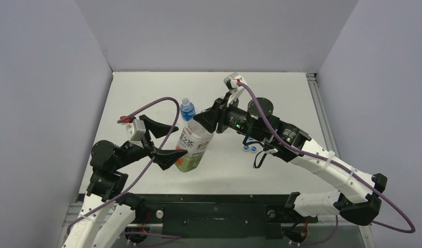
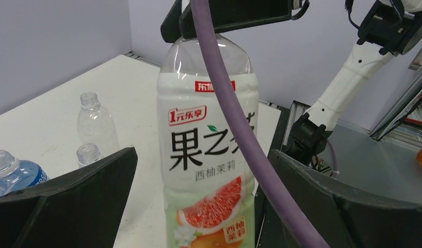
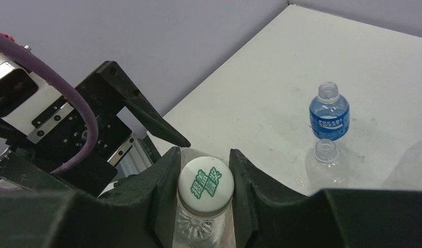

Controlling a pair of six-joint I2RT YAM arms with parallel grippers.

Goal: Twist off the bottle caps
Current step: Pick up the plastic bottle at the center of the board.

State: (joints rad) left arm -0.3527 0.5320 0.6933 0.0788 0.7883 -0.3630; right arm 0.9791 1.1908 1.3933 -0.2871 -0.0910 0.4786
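Wide open stands the left pincer [image 1: 174,143], its two black fingers [image 2: 69,206] flanking the lower body of the one wide bottle [image 1: 191,150]. This is the orange-and-green-labelled one, held up in the air above the front middle of the table [image 1: 291,88]. A gap shows on the left-hand finger's side, so nothing is gripped there.

Just behind it come three smaller bottles, all with bare necks. There is one blue-labelled bottle [image 3: 329,116] and two plain clear bottles [image 2: 96,121], bunched close together. That makes four bottles in all.

Up at the top of the wide bottle, the right pincer [image 3: 206,181] reaches in from the right. It is clamped on the one white cap [image 3: 206,178], a finger pressed against each side, with the cap sitting on the neck.

Further right, under the right arm, small blue caps [image 1: 250,148] lie loose on the table. Two sit side by side and I can count those for certain. The arm hides the spot next to them. A purple cable [image 1: 162,103] loops off each wrist.

The table is plain white and matte. A black strip [image 1: 214,206] runs along its near edge, where both arm bases are bolted. Pale grey walls [image 1: 43,77] close it in on the left, back and right.
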